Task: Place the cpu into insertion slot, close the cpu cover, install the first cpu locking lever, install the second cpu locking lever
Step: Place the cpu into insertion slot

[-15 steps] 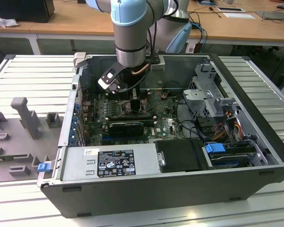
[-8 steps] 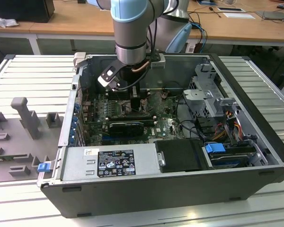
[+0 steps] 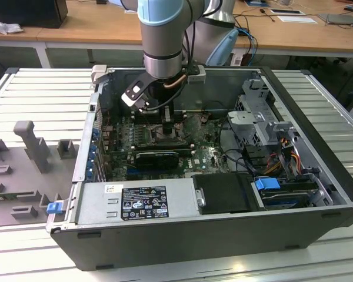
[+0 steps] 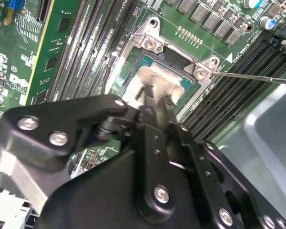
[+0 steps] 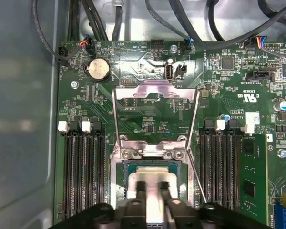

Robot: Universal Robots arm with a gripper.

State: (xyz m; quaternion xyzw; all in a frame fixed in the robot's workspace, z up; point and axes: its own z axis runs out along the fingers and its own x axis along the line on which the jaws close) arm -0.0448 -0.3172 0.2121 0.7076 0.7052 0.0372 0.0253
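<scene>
The arm (image 3: 162, 41) is seen as a thick round tube, with a pale blue cap above a silver-grey joint and a black wrist section beneath. A black-and-white camera block (image 3: 135, 94) is mounted at the side of the wrist, and a copper-coloured cable (image 3: 175, 82) is looped close by. The end effector (image 4: 155, 98) is built of matte black linkage plates (image 4: 152, 157), which are joined by silver round-headed screws (image 4: 161, 194). A bare aluminium block (image 4: 14, 176) is fixed at one side.

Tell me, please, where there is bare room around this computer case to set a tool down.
The slatted table is bare at the exterior view's right of the case; on that view's left stand grey fixtures. Inside, the gripper and cables crowd the motherboard.
</scene>
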